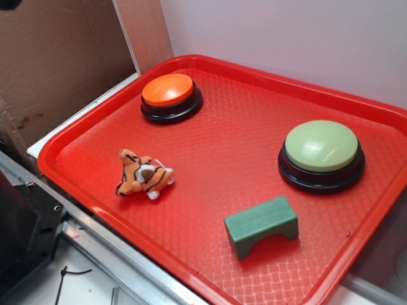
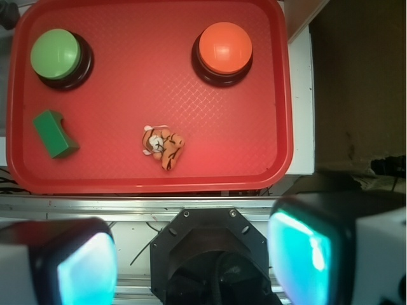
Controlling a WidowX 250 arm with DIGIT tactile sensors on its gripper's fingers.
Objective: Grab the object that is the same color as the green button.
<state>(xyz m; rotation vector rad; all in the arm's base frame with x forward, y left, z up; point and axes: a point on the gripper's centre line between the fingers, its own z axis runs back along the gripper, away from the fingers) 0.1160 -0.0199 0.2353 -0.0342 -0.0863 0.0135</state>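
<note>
The gripper (image 2: 191, 254) hangs high above the near edge of the tray (image 2: 152, 181), its two pads (image 2: 305, 251) spread wide apart with nothing between them, so it is plainly released and empty. From the wrist view, the block (image 2: 56, 133) lies ahead of the gripper and well off to the left as that camera sees it, near the tray's left rim, just this side of the green button (image 2: 56, 54), which sits further out in the same left-hand lane. The two are close but not touching. The tiger (image 2: 163, 147) is nearly straight ahead of the gripper, between it and the orange button (image 2: 222, 47) beyond, and well apart from the block. The block's long axis runs on a slant in the wrist view, its nearer end angled toward the middle of the tray, and the arch faces partly sideways; in the exterior view the block (image 1: 261, 225) stands flat on its two feet. My guess is the move turns on that slant: the arm must travel forward and leftward, past the tiger's side, then twist the wrist so the pads close across the block's short width, not along its length.
</note>
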